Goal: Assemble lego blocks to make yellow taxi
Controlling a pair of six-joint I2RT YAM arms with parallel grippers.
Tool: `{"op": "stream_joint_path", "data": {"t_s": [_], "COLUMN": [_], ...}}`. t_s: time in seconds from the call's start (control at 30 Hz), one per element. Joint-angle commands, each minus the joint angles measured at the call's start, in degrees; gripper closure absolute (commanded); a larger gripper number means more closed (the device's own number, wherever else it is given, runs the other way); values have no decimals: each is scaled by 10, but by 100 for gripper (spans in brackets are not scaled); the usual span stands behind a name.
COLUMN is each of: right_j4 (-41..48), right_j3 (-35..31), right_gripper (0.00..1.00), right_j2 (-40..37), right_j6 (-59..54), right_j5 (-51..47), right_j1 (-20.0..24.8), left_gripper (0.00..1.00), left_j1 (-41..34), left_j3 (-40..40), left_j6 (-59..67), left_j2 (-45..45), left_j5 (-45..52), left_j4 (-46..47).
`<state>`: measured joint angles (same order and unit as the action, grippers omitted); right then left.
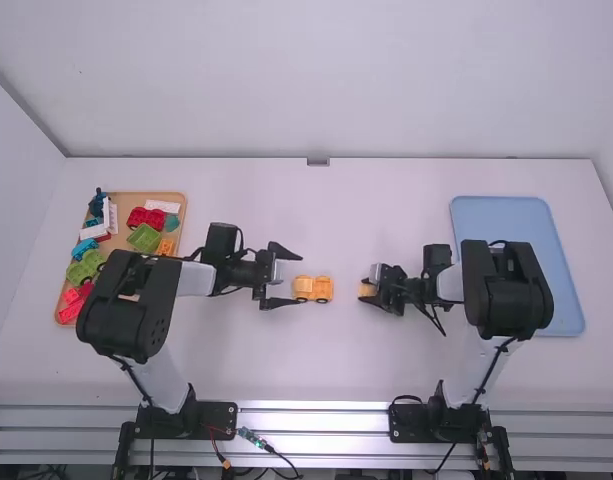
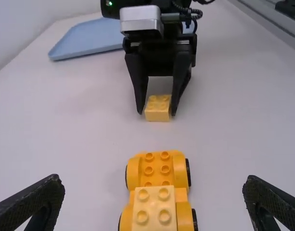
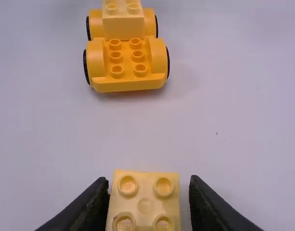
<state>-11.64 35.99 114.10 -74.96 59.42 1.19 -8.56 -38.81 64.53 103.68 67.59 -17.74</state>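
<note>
Left gripper [image 1: 291, 279] stands open at the left end of the yellow wheeled base [image 1: 323, 289]. Seen from the left wrist, the same left gripper [image 2: 154, 197] has its fingers wide apart around the line of the base [image 2: 157, 168]. A lighter yellow block [image 2: 154, 209] sits on one end of the base, studs up. Right gripper [image 1: 370, 287] is to the right of the base, around a second light yellow block [image 1: 367, 290]. In the right wrist view that block [image 3: 144, 204] lies between the fingers of the right gripper [image 3: 148, 185], with a narrow gap on one side.
A tan tray [image 1: 176, 197] with several red, green, blue and white pieces stands at the left, partly under the left arm. A blue tray [image 1: 501, 215] is at the right, partly behind the right arm. Bare table separates the base from the second block.
</note>
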Motion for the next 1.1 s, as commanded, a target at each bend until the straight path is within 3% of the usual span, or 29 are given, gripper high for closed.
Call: {"op": "stream_joint_path", "data": {"t_s": [0.0, 0.07, 0.23, 0.57, 1.07], "right_j4": [1, 2, 1, -5, 134], "right_j3": [-4, -4, -4, -1, 86], "right_gripper": [68, 75, 75, 73, 74], "right_j2": [8, 8, 8, 8, 8], "right_j6": [1, 1, 1, 1, -2], "right_j5": [10, 10, 10, 46, 51], "right_j1": [-1, -1, -1, -1, -41], "left_gripper": [1, 1, 1, 1, 1], "left_j1": [-10, -12, -12, -12, -53], "left_j3": [6, 6, 6, -3, -76], "left_j6": [10, 10, 10, -75, -165], "left_j2": [4, 4, 27, 128, 211], "left_j5": [-17, -26, -15, 40, -6], "left_j4": [4, 4, -13, -155, -146]}}
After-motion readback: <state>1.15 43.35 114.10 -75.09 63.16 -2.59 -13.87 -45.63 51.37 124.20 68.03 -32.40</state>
